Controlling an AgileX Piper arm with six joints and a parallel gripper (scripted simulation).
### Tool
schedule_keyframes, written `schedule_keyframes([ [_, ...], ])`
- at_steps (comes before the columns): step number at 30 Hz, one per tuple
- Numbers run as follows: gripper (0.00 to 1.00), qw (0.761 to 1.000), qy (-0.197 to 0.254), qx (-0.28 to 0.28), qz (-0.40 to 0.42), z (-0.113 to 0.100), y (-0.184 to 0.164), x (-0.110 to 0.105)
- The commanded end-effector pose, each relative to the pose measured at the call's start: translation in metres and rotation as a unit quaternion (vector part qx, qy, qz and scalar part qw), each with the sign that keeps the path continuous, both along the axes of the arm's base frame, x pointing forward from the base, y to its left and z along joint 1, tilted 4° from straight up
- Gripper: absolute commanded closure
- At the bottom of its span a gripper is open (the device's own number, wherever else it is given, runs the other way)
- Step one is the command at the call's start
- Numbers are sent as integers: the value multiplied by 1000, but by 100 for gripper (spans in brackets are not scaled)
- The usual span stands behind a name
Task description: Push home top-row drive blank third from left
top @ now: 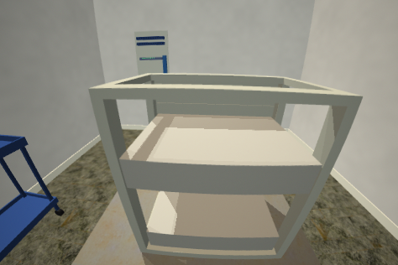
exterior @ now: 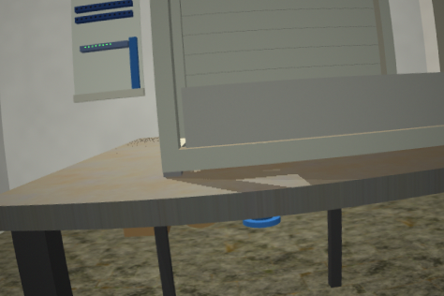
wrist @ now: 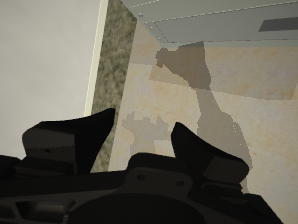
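Nearest in the wrist view, the gripper (wrist: 142, 132) hangs above the table top (wrist: 165, 100) with its two dark fingers spread wide apart and nothing between them; the arm's shadow lies on the wood beneath. Only this view shows the gripper at all, and beyond it a grey lower edge of the rack (wrist: 210, 25) at the top of the picture. The exterior view alone shows the table's dark legs (exterior: 334, 244) and a lined grey panel (exterior: 281, 37) inside the frame. The top view shows the rack (top: 227, 92) whole, with two shelves, plus a blue cart (top: 17, 176) and a wall panel (top: 151, 50) behind. The drive blanks cannot be made out in any view.
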State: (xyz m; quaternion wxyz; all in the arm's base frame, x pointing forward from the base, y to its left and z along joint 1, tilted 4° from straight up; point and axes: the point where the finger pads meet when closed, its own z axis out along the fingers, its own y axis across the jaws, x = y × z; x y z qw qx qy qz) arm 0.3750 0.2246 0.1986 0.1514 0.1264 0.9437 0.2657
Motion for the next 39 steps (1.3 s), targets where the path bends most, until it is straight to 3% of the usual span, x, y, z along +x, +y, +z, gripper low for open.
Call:
schedule_keyframes([
  [1, 0, 1000, -15, 13, 2, 7, 6, 0],
  [7, 0, 996, -71, 62, -1, 36, 25, 1],
  [17, 0, 964, -196, 175, -34, 111, 50, -3],
  [19, 0, 964, -196, 175, -34, 111, 50, -3],
  [31, 0, 889, -324, 292, -138, 201, 26, -22],
  [39, 0, 846, -365, 328, -210, 228, -9, -34],
])
